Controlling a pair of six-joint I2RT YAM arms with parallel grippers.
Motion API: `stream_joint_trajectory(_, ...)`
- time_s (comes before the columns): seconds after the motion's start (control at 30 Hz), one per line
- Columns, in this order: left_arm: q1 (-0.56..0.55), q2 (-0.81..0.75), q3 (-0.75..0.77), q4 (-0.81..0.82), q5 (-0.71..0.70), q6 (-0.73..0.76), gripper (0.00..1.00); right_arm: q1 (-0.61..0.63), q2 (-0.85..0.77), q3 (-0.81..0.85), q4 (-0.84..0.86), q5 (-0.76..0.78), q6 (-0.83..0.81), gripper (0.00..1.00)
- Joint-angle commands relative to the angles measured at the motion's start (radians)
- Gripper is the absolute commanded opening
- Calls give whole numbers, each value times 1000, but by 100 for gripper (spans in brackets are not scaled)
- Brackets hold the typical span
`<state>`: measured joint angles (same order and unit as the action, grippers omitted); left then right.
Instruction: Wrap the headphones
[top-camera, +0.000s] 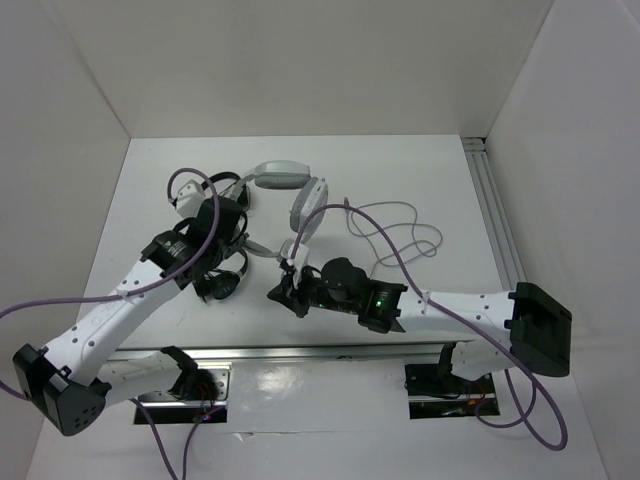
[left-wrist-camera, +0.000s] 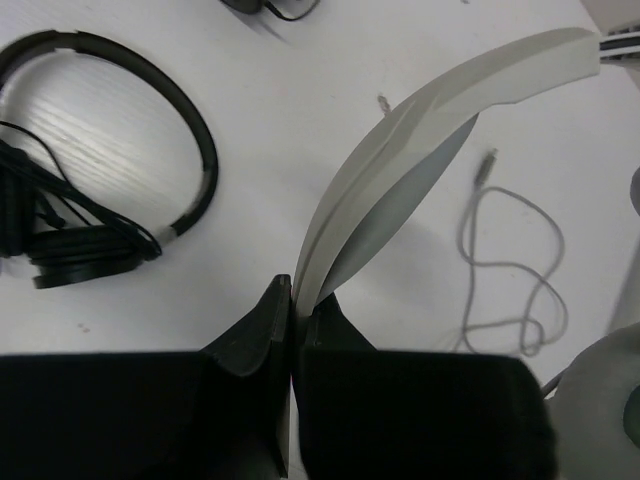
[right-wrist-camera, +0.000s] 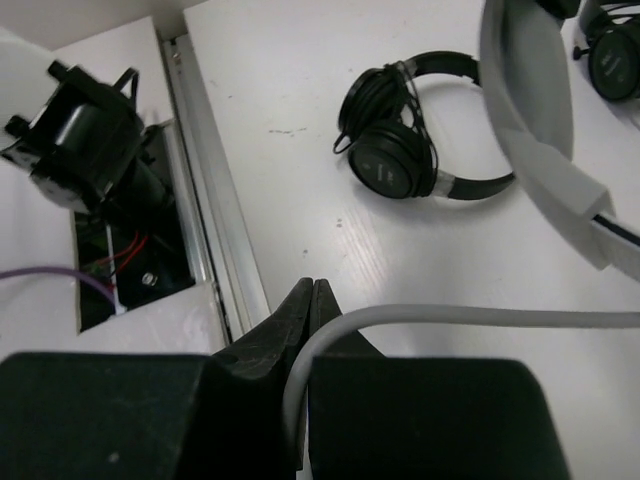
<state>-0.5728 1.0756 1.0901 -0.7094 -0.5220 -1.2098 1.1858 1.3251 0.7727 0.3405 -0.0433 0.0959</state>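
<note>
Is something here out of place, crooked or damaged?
Nothing looks damaged. Only the grey cable lies in loose, untidy loops on the table right of the headphones, not wound up; the right gripper pinches it.

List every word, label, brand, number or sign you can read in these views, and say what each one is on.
No text can be read in any view.
The grey headphones and their cable show no print.
On the black headphones, any marking on the ear cup is too small to read.
The right arm shows a green light but no legible label.
</note>
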Motion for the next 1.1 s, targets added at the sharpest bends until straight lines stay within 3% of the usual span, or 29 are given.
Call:
stream_joint_trajectory(0.0,-1,35,50,-10,-190,-45,0,24,-76,53,-3,-148,-53,1)
stream_joint_trajectory(0.17,-44,35,-4,47,-199,0,0,24,-76,43,80,-318,-44,6)
stream_joint_trajectory(0.43,-130,15,-50,57,-257,41,0,-98,-67,79,224,-519,79,11)
stream_joint_trajectory(0.67,-139,121,-70,64,-239,147,0,-187,-101,244,72,-638,67,13)
stream_joint_trajectory(0.87,-189,144,-143,213,-191,269,0,-271,-128,318,-17,-647,47,21)
stream_joint_trajectory(0.97,-199,153,-163,237,-156,306,0,-331,-118,398,-171,-681,-16,23)
stream_joint_trajectory(1.07,-199,153,-197,277,-109,378,0,-412,-118,450,-294,-743,-56,11)
